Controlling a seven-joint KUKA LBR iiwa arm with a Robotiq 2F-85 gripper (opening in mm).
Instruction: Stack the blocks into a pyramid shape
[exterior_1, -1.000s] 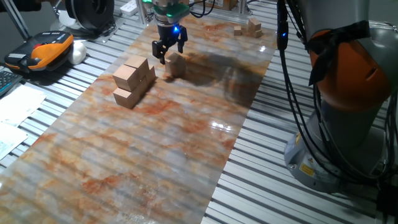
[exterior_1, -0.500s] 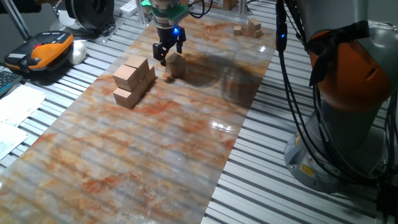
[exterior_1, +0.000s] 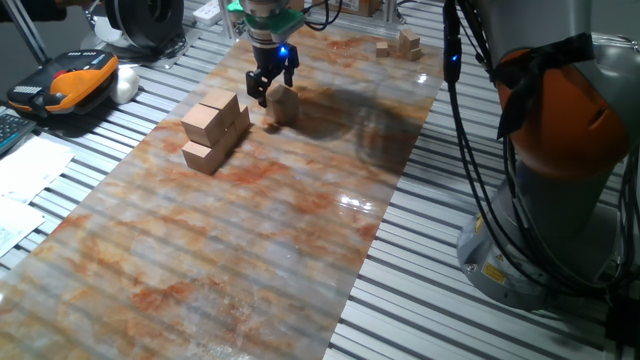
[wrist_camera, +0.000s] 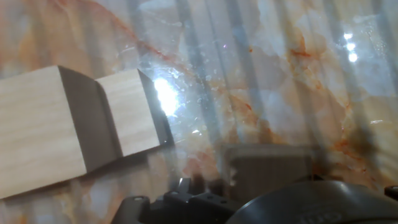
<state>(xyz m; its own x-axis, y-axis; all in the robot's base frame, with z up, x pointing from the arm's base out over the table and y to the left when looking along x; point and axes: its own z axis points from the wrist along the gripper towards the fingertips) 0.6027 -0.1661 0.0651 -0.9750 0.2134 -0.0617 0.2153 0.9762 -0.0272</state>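
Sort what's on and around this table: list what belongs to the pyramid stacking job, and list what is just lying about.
Belongs to the job:
- stacked blocks
- lone block by the gripper

Just lying about:
- small wooden pieces at the far end
- orange and black device
- papers

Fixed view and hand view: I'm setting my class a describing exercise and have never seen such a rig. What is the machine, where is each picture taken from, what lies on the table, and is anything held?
The machine is a robot arm. Its orange-and-grey body stands on the right, and its jaws hang over the far end of the marbled table. The fixed view comes from a camera beside the table. The hand view comes from a camera on the hand itself, looking down along the fingers. On the table are a part-built stack of wooden cubes, one loose cube right beside the jaws, and smaller wooden pieces far off. The jaws stand apart and hold nothing.
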